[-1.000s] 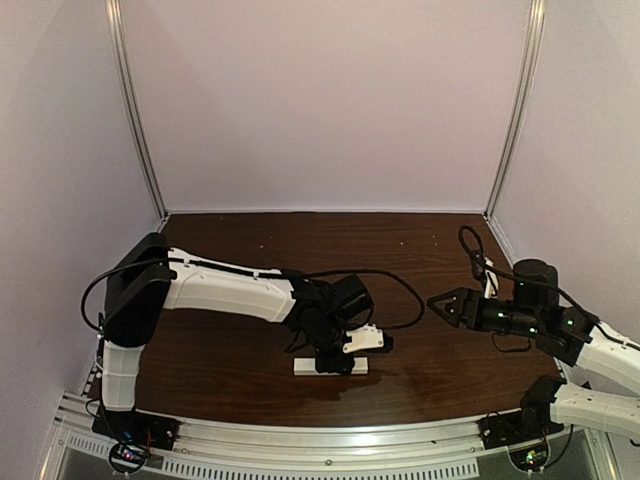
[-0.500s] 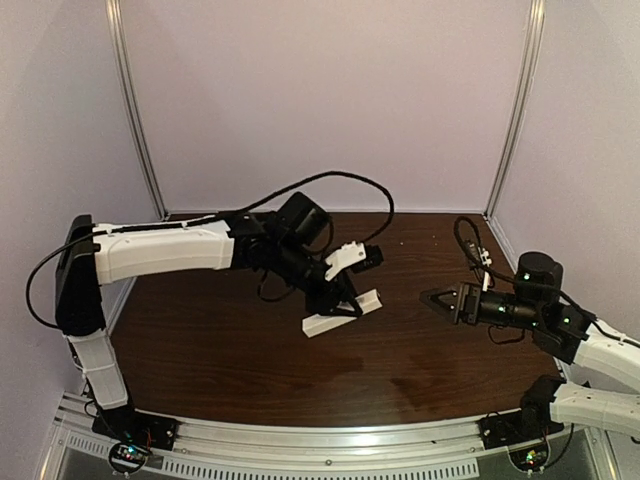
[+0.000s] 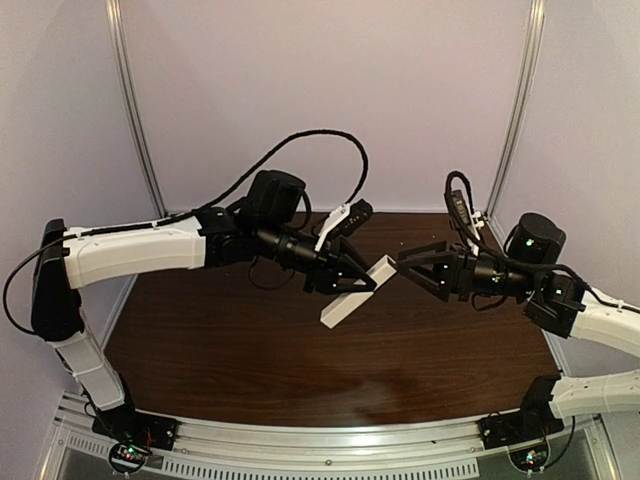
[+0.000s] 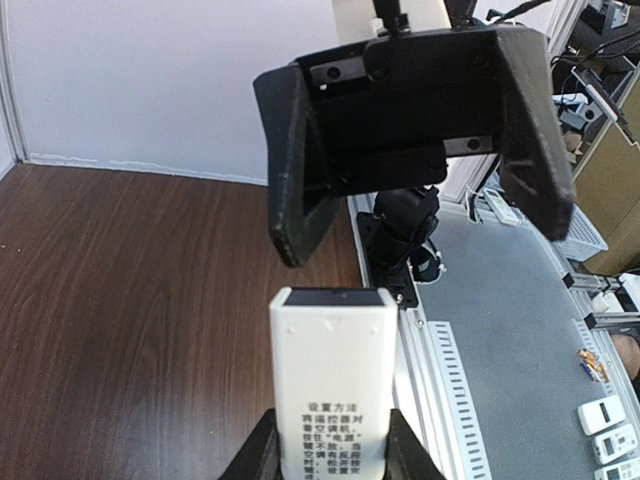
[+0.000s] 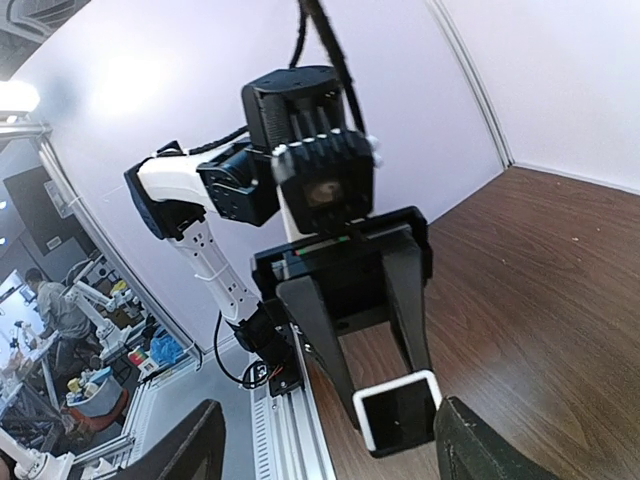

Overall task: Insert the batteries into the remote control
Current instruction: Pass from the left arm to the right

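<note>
While left tool clamps the remote control, right tool gapes wide, empty.

The remote control hangs tilted in mid-air above the table, clamped in the left gripper, so there is room to pass under it down to the wood. Its raised end points at the right gripper, whose jaws stand spread wider than the remote and just in front of that end, leaving only a narrow gap there. The left arm's black cable loops high over the middle. The walls close off the back and both sides; the near half of the table gives open passage.
</note>
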Controlling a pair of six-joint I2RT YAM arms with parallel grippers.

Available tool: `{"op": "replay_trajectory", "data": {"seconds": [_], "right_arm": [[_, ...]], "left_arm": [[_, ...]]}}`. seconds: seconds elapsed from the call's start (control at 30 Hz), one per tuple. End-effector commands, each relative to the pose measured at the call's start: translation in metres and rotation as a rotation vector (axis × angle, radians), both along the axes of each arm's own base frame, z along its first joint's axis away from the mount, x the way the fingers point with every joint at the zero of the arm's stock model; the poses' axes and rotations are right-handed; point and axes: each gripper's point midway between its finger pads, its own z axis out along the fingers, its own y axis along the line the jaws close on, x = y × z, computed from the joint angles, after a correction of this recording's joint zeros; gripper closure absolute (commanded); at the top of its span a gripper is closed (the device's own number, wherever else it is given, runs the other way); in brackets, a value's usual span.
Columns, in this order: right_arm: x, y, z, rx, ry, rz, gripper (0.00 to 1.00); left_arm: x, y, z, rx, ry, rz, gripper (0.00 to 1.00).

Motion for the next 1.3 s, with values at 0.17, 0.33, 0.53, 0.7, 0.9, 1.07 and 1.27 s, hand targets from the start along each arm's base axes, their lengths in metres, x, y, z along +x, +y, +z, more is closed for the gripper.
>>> {"op": "replay_trajectory", "data": {"seconds": [0.17, 0.33, 0.53, 0.7, 0.9, 1.07, 1.27], "right_arm": [[-0.006, 0.014, 0.020, 0.000, -0.120, 0.017, 0.32], [0.001, 0.008, 0.025, 0.003, -0.150, -0.044, 0.31], [0.003, 0.010, 0.023, -0.007, -0.156, -0.053, 0.31], [0.002, 0.016, 0.019, -0.011, -0.155, -0.036, 0.37], [-0.006, 0.024, 0.022, 0.006, -0.158, 0.008, 0.49], [-0.009, 0.033, 0.019, 0.010, -0.144, 0.041, 0.57], [-0.010, 0.034, 0.022, 0.014, -0.138, 0.044, 0.74]], "left_arm": [[-0.013, 0.005, 0.046, -0.190, 0.021, -0.063, 0.85], [-0.018, 0.007, 0.051, -0.217, 0.024, -0.082, 0.85], [-0.022, 0.009, 0.057, -0.243, 0.033, -0.104, 0.85], [-0.023, 0.010, 0.062, -0.269, 0.043, -0.106, 0.85], [-0.022, 0.009, 0.062, -0.279, 0.046, -0.099, 0.85], [-0.022, 0.009, 0.063, -0.288, 0.043, -0.098, 0.85], [-0.022, 0.009, 0.060, -0.283, 0.046, -0.098, 0.85]]}}
